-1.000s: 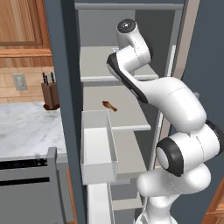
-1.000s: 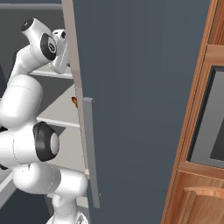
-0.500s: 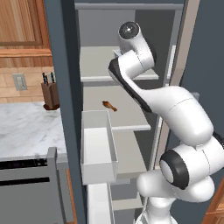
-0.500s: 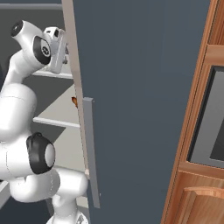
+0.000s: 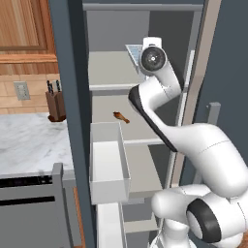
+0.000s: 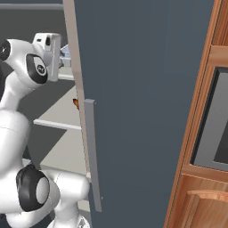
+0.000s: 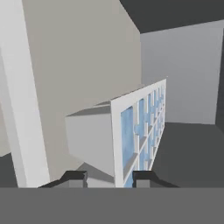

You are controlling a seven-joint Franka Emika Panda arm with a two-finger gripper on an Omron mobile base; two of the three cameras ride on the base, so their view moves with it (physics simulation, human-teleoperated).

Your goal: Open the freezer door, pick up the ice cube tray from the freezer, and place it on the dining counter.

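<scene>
Pale grey freezer (image 5: 116,72) shelves frame the action: the gripper (image 7: 109,178) reaches for the ice cube tray's (image 7: 138,133) near rim on the upper shelf. Best squeeze firmly and draw back level, avoiding the freezer door (image 6: 142,89).
</scene>
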